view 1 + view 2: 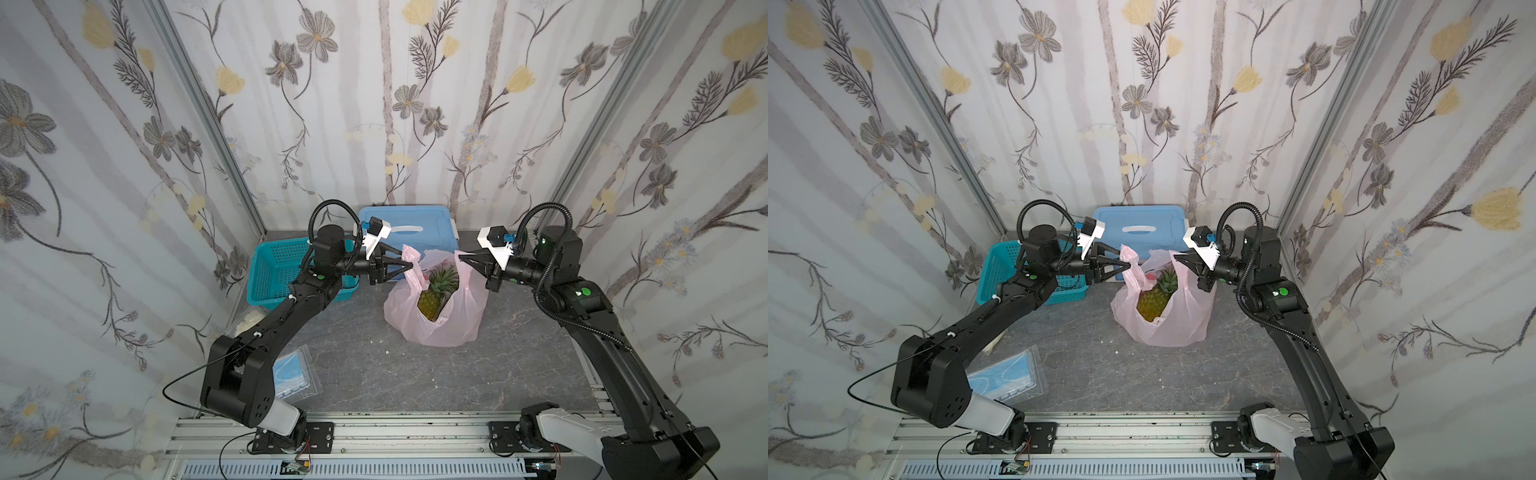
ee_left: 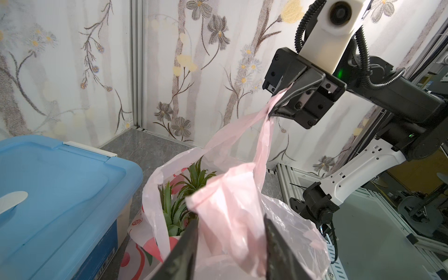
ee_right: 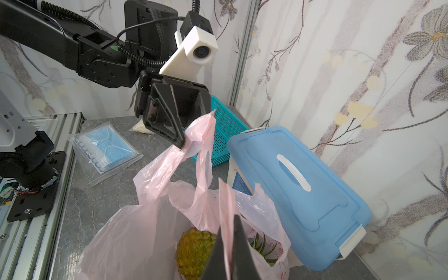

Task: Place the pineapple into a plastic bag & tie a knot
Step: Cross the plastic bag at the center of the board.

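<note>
As the left gripper (image 1: 412, 265) closes on it and the right gripper (image 1: 460, 257) clenches it, the plastic bag (image 1: 440, 328) sits between them

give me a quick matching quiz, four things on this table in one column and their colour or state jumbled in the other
Column one:
1 pineapple
2 basket
3 storage box
4 packet of masks

Column two:
a clear, lying flat
b inside the pink bag
c blue, closed
d teal with mesh walls

Pairs: 1-b, 2-d, 3-c, 4-a
</note>
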`<state>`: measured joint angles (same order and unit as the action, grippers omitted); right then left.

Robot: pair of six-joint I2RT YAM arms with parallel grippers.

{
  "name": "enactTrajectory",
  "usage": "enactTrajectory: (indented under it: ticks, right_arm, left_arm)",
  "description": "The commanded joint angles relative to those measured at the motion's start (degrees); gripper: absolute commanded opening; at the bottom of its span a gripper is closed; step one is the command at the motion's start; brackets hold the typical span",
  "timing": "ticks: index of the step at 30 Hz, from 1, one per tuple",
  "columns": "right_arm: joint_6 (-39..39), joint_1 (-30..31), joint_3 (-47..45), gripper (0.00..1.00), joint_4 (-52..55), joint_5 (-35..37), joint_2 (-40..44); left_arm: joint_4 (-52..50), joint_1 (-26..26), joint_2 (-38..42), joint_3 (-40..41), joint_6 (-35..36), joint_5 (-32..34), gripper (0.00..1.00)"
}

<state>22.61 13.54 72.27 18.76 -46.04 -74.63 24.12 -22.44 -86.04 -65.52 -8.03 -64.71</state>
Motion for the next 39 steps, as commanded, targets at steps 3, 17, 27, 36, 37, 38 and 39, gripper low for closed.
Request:
enactTrajectory:
  ticks: [3, 17, 27, 36, 37, 38, 39]
  right_arm:
    - [1.7, 0.1, 1.2, 0.0, -0.6, -2.3, -0.3]
    - [13.1, 8.3, 2.9, 0.0, 2.7, -12.8, -4.9]
    - [11.4, 8.0, 2.8, 0.0, -4.2, -13.8, -9.8]
    - [12.5, 7.7, 3.1, 0.0, -2.2, -13.6, -10.0]
    - [12.6, 7.8, 3.1, 0.0, -1.8, -13.6, -10.0]
    - [13.1, 8.1, 3.2, 0.0, -1.3, -13.4, -10.0]
    - [13.4, 8.6, 3.3, 0.0, -0.9, -13.3, -10.0]
  left_arm:
    - [5.2, -1.2, 1.1, 0.1, -1.6, 3.6, 0.08]
    - [-34.3, -12.3, -1.5, -14.6, 8.1, 23.4, 0.0]
    - [-29.8, -11.3, -0.1, -9.1, 15.4, 11.1, 0.34]
    - [-24.2, -9.2, 4.4, -3.4, 17.5, 8.8, 0.54]
    - [-24.2, -9.1, 4.7, -3.3, 17.6, 9.0, 0.55]
    - [-24.2, -9.1, 4.7, -3.2, 17.7, 9.1, 0.56]
    - [-24.0, -9.2, 4.7, -3.2, 17.3, 9.4, 0.57]
